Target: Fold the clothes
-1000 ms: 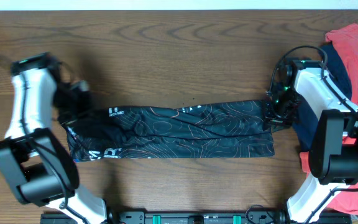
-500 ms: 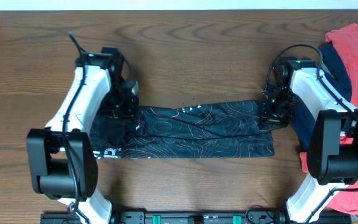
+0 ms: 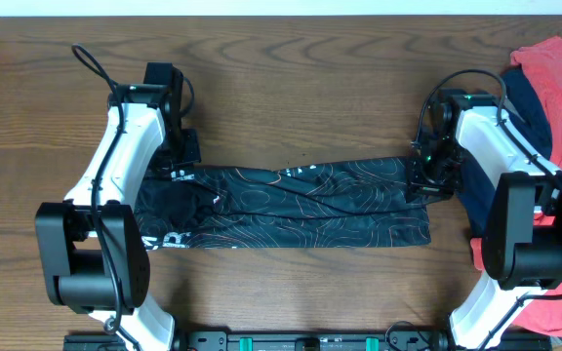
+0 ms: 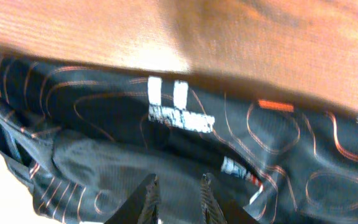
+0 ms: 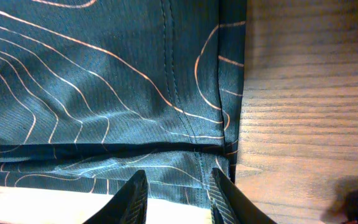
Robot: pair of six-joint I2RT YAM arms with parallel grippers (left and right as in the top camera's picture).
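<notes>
Lying folded lengthwise on worktop (image 3: 291, 88), black jersey (image 3: 291, 205): likely light, limp, slippery; pinch end corners. Left hand (image 4: 178, 180) slightly open, empty, at left end. Right hand (image 5: 178, 177) at right hem, grip unclear.

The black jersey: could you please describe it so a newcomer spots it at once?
On the wooden table, a long folded strip lies across the middle. That is the black jersey; thin orange contour lines and white lettering set it apart from the plain red and navy garments at the right edge.
</notes>
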